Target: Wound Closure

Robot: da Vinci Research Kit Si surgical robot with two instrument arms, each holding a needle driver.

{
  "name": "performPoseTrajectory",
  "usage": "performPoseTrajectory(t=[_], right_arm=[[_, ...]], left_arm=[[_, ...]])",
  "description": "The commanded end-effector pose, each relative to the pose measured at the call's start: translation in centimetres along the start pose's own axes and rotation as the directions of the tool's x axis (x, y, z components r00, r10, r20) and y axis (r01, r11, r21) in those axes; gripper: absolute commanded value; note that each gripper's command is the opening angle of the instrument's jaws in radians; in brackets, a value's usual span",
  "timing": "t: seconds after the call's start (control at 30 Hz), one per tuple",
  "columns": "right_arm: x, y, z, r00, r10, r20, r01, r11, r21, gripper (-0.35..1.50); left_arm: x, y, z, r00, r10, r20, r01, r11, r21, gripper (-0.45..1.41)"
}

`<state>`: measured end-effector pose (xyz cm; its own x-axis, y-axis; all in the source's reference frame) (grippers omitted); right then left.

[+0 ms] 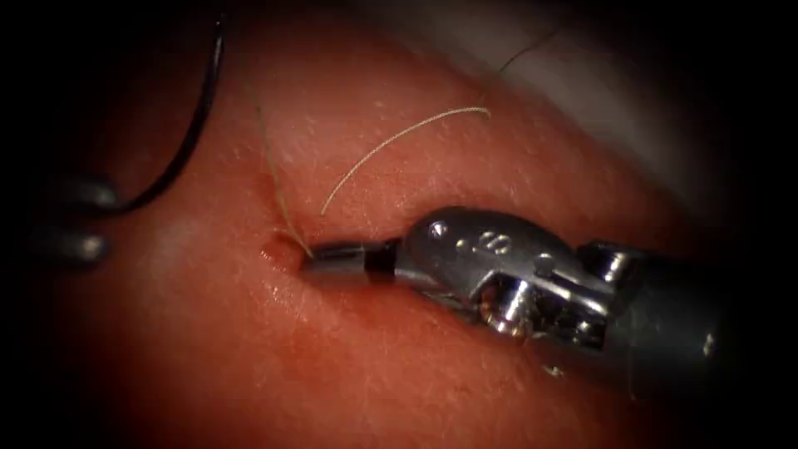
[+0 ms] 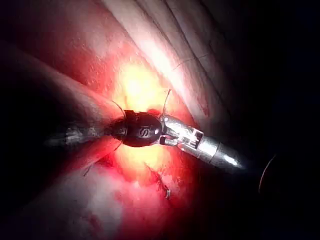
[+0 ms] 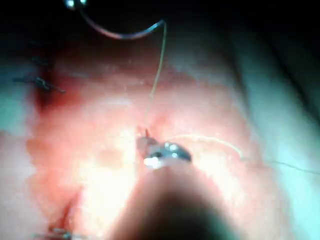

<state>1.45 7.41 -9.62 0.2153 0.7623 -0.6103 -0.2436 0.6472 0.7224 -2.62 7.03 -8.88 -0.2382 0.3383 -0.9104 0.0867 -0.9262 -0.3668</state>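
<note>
Right gripper (image 1: 320,264) pinched shut on thread (image 1: 283,199) right at puncture in tissue (image 1: 249,357). Needle (image 1: 195,125) lies off to its left, clear of tissue, held near its end by left gripper (image 1: 83,220) — shut on it.

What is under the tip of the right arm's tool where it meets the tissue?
The right tool presses its tip on the tissue beside a small red puncture, where the thread meets the surface. The tip covers whatever lies directly beneath, including whether it pinches thread.
</note>
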Motion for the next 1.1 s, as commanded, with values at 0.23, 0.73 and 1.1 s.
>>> performPoseTrajectory(t=[0.23,0.73,1.1], right_arm=[[0.21,-0.27,-0.30,0.999,0.016,0.027,-0.018,0.999,0.049,-0.35],[0.20,-1.28,-0.33,0.999,-0.002,0.044,-0.006,0.985,0.172,-0.35],[0.39,-1.23,-0.28,0.989,-0.131,-0.074,0.136,0.989,0.064,1.31]], left_arm=[[-0.23,-0.06,0.06,1.000,0.014,0.000,-0.014,1.000,-0.001,-0.35],[-1.02,-0.20,0.00,0.999,0.041,0.022,-0.041,0.999,0.011,-0.35],[-0.97,-0.22,-0.27,0.999,0.036,0.015,-0.036,0.999,0.007,-0.35]])
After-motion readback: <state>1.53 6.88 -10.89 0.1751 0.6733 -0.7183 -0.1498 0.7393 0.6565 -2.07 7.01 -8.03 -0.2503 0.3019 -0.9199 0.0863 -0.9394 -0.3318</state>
